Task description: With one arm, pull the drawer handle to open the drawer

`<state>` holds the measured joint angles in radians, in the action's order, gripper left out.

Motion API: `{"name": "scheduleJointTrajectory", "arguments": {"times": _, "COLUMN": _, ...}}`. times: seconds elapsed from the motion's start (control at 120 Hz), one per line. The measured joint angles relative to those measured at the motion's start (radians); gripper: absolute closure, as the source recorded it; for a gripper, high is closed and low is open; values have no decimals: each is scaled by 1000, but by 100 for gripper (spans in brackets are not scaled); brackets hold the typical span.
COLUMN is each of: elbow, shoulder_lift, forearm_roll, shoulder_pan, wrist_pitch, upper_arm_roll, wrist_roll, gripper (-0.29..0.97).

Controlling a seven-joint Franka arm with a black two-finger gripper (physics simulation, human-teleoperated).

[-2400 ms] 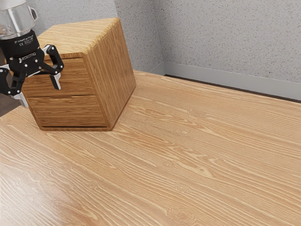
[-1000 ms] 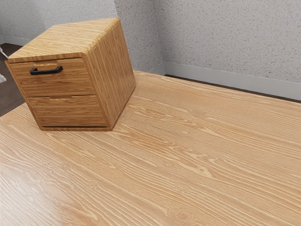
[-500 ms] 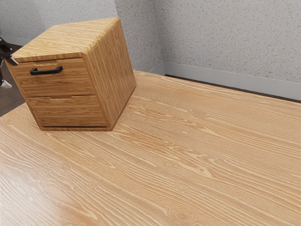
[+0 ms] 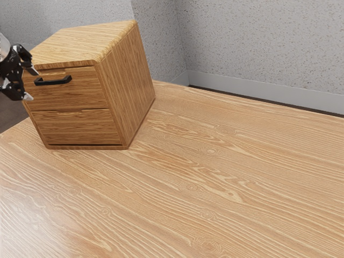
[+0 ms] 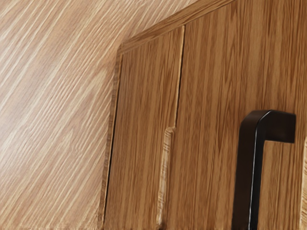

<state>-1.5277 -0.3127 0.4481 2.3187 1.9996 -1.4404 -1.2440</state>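
A small wooden cabinet stands at the back left of the table, with two drawers on its front. The top drawer carries a black bar handle and its front sits flush with the cabinet. My black gripper hangs open at the exterior view's left edge, just left of the handle, with nothing between its fingers. The wrist view looks closely at the handle on the top drawer front, with the lower drawer front beside it.
The lower drawer has no bar handle, just a small notch. The wood-grain table stretches wide to the exterior view's right. A grey wall runs behind it.
My gripper had mostly left the exterior view a second ago. It has since come back in from the left edge and moved right, close to the handle. The drawer has not moved.
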Motion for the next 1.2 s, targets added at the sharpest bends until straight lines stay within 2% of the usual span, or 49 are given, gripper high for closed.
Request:
{"name": "scheduleJointTrajectory", "arguments": {"times": 0.325, "elbow": -19, "shoulder_lift": 6, "forearm_roll": 27, "shoulder_pan": 32, "wrist_pitch": 5, "upper_arm_roll": -13, "wrist_roll": -9, "gripper": 14}}
{"name": "scheduleJointTrajectory", "arguments": {"times": 0.633, "elbow": 7, "shoulder_lift": 9, "forearm_roll": 30, "shoulder_pan": 176, "wrist_pitch": 56, "upper_arm_roll": -194, "wrist_roll": 13, "gripper": 16}}
{"name": "scheduleJointTrajectory", "arguments": {"times": 0.992, "elbow": 16, "shoulder_lift": 7, "forearm_roll": 33, "shoulder_pan": 210, "wrist_pitch": 79, "upper_arm_roll": -220, "wrist_roll": 48, "gripper": 21}}
{"name": "scheduleJointTrajectory", "arguments": {"times": 1.125, "elbow": 18, "shoulder_lift": 5, "forearm_roll": 46, "shoulder_pan": 250, "wrist_pitch": 85, "upper_arm_roll": -242, "wrist_roll": 67, "gripper": 24}}
{"name": "scheduleJointTrajectory", "arguments": {"times": 1.2, "elbow": 34, "shoulder_lift": 2, "forearm_roll": 58, "shoulder_pan": 319, "wrist_pitch": 88, "upper_arm_roll": -301, "wrist_roll": 79, "gripper": 25}}
